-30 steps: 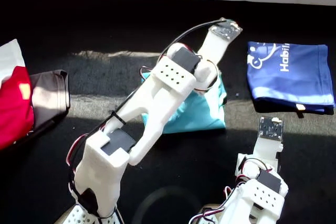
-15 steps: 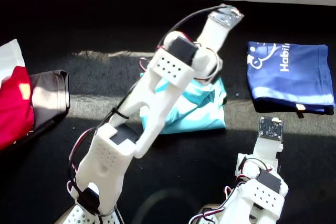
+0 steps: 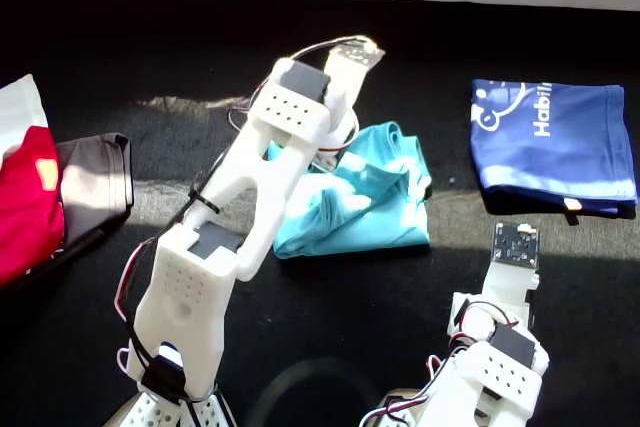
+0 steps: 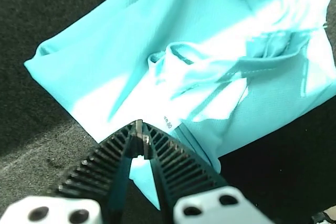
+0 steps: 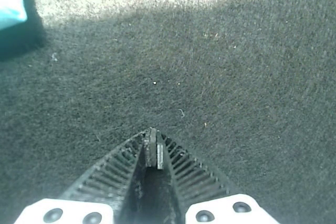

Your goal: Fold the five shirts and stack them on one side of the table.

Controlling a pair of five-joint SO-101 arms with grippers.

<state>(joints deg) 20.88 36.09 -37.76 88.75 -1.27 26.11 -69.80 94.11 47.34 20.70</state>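
A teal shirt [image 3: 365, 197] lies crumpled in the middle of the black table, its folds loose and uneven. My left arm [image 3: 270, 177] stretches from the near left over the shirt's left part. In the left wrist view my left gripper [image 4: 140, 136] is shut just above the teal shirt [image 4: 173, 51], near its edge and a small white label. A folded blue shirt [image 3: 555, 147] lies at the right. My right arm [image 3: 505, 347] stays low at the near right, where my right gripper [image 5: 152, 149] is shut over bare black cloth, holding nothing.
At the left edge lies a pile of a red shirt [image 3: 25, 202], a dark shirt [image 3: 95, 182] and a white one [image 3: 20, 102]. The black table cover [image 3: 330, 327] is bare between the arms. A strip of sunlight crosses the middle.
My left arm has swung to the left across the teal shirt. The shirt's right side lies as before, and more of the shirt shows now. The right arm has not moved.
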